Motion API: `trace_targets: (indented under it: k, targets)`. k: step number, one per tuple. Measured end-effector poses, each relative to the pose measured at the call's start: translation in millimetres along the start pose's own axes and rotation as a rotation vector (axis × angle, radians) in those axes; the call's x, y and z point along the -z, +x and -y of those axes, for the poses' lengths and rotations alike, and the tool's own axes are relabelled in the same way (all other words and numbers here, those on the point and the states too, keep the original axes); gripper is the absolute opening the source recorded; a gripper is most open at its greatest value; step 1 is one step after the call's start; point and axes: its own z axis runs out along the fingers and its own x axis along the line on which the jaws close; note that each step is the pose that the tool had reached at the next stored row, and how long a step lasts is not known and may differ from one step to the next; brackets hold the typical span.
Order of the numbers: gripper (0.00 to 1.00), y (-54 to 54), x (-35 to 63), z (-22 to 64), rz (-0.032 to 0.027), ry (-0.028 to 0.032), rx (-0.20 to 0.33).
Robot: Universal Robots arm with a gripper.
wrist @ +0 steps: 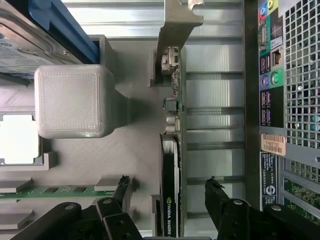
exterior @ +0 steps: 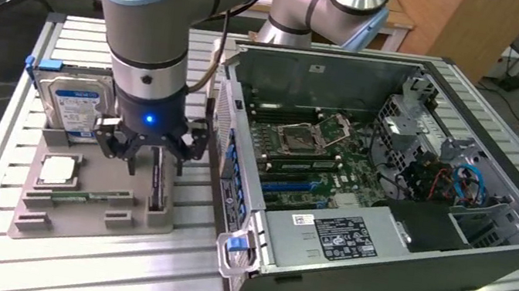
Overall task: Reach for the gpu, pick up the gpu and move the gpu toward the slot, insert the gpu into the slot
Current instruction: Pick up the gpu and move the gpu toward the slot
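Note:
The gpu [exterior: 160,194] stands on its edge in a grey holder [exterior: 92,214] at the exterior view's left. In the wrist view the gpu [wrist: 170,125] appears edge-on, a thin dark card with a metal bracket at one end. My gripper [exterior: 156,168] hangs right above it, open. In the wrist view the gripper [wrist: 169,191] has one black fingertip [wrist: 123,186] on each side of the card, both apart from it. A blue slot [exterior: 283,186] lies on the motherboard inside the open computer case [exterior: 381,235].
The holder also carries a silver blue-labelled hard drive [exterior: 73,104], a square silver chip [exterior: 58,170] and a green memory stick [wrist: 50,191]. A grey block [wrist: 70,100] rises beside the card. The case's rear panel [wrist: 290,100] stands close on the card's other side.

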Motion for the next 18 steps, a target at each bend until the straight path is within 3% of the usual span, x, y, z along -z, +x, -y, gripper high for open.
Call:
trace_targets:
  k: [13,16,18]
  targets:
    - [0.69,-0.5,-3.0,0.4,0.0015,0.0000,0.000]
    - [0.56,-0.5,-3.0,0.4,0.0016,0.0000,0.000]
    - [0.56,-0.5,-3.0,0.4,0.0016,0.0000,0.000]
